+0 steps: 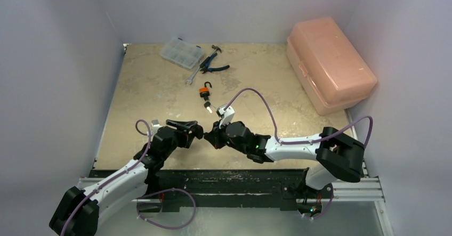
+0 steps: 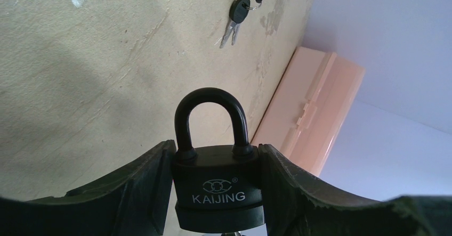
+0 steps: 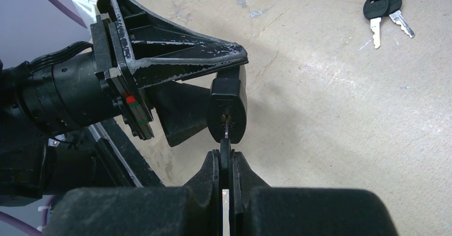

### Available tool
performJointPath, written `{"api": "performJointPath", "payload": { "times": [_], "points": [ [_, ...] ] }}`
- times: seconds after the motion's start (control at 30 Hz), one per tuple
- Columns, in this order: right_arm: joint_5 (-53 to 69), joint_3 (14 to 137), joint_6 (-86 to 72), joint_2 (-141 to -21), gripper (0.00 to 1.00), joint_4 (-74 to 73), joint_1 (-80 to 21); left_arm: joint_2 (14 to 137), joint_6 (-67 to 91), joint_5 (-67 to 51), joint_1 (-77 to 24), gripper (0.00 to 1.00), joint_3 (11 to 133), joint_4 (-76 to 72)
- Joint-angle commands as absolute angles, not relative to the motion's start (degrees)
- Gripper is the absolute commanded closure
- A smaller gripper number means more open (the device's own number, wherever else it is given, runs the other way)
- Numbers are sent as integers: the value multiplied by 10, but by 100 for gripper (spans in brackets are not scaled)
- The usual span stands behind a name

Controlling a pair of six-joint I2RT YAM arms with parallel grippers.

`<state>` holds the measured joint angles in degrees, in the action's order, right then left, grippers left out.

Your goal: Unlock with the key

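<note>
My left gripper [image 2: 217, 156] is shut on a black KAIJING padlock [image 2: 216, 193], its shackle [image 2: 211, 120] closed and pointing away from the wrist. In the right wrist view the padlock [image 3: 227, 111] hangs from the left fingers [image 3: 176, 60] with its keyhole facing my right gripper [image 3: 226, 159]. My right gripper is shut on a black-headed key [image 3: 226, 151], whose blade tip sits in the keyhole. In the top view both grippers meet near the table's front middle [image 1: 205, 133].
Two spare keys [image 3: 385, 12] lie on the tan table, beside an orange padlock [image 1: 203, 91] with an open shackle. Pliers [image 1: 211, 65], a wrench and a clear parts box [image 1: 182, 53] sit at the back. A pink plastic case [image 1: 328, 63] stands at the right.
</note>
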<state>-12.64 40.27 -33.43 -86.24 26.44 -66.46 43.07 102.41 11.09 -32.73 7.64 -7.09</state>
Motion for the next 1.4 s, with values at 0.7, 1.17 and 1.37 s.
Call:
{"api": "performJointPath", "payload": {
  "times": [0.7, 1.17, 1.37],
  "points": [
    [-122, 466, -381, -899, 100, 270, -666, 424, 1027, 83, -331, 100, 98, -159],
    [-138, 485, -457, -916, 100, 227, -661, 433, 1031, 81, -331, 100, 90, -180],
    [-144, 483, -352, -916, 100, 245, -662, 432, 1033, 80, -331, 100, 88, -180]
  ]
}}
